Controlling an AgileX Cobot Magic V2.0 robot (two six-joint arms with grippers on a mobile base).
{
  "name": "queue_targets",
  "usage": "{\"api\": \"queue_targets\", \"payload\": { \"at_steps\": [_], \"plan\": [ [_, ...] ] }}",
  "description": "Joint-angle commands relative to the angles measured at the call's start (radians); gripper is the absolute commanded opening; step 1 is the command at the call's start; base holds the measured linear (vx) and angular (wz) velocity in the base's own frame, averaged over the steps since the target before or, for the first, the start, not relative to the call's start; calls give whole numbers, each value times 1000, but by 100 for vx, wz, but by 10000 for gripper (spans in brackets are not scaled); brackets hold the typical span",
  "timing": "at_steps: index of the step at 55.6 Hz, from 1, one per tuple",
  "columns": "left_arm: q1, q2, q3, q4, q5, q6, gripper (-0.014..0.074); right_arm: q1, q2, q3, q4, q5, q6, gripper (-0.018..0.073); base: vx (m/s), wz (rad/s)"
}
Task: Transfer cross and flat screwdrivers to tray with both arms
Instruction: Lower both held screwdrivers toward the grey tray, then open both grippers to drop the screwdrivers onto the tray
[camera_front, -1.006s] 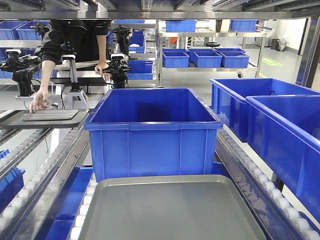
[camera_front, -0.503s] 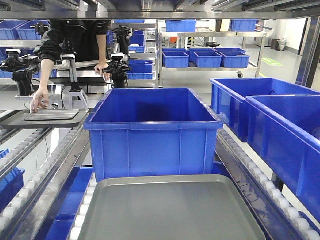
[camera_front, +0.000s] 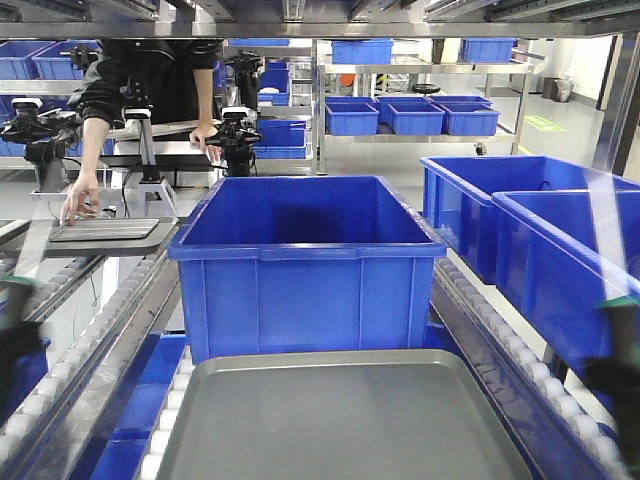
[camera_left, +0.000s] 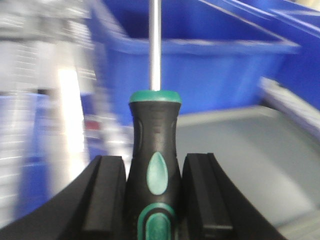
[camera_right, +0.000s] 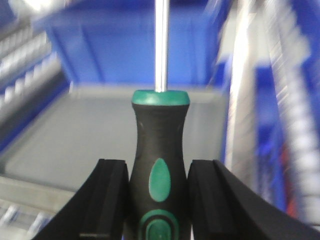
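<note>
Left gripper (camera_left: 155, 200): we clamp a green-banded black screwdriver (camera_left: 154, 160) by its handle, shaft pointing away.
Right gripper (camera_right: 159, 202): we clamp the second screwdriver (camera_right: 159, 160) likewise.
Tray (camera_front: 340, 420): grey metal, before the blue bin (camera_front: 305, 265); both screwdrivers held off it.

No legible text; wrist views blurred.

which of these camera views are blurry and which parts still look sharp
Left wrist view: the blue bin and tray are smeared with motion blur, while the left gripper and its screwdriver stay fairly sharp. Right wrist view: same, streaked background, crisp right gripper and screwdriver. Front view: mostly sharp, with ghostly blurred shapes at both lower edges.
</note>
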Motion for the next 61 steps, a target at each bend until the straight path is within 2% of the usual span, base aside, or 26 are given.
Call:
{"api": "queue_targets", "payload": {
  "at_steps": [1,4,7,12,16,22,30,38,47,52,61],
  "plan": [
    [-69,81,-31,-253,-82,183,1,1,107,-32,123,-82,-88,-8,0,0],
    [-109,156,-31,-351,-103,215,2,1,183,-32,188,-100,-134,-8,0,0],
    [-153,222,-39,-403,-145,239,3,1,250,-32,274,-109,-191,-8,0,0],
    [-226,347,-75,-470,-211,243,3,1,339,-32,353,-121,-261,-8,0,0],
    [-269,429,-118,-474,-242,251,3,1,400,-32,408,-148,-324,-8,0,0],
    [-299,548,-181,-475,-256,193,3,1,487,-32,484,-193,-399,-8,0,0],
    [-300,637,-242,-475,-267,153,4,1,562,-32,579,-218,-523,-8,0,0],
    [-300,655,-256,-474,-297,155,24,1,606,-32,634,-215,-597,16,0,0],
    [-300,655,-256,-473,-292,171,151,1,609,-32,642,-207,-634,163,0,0],
    [-300,655,-256,-473,-267,173,284,1,609,-32,649,-207,-634,322,0,0],
    [-299,655,-256,-473,-242,173,489,1,608,-32,667,-203,-634,533,0,0]
  ]
}}
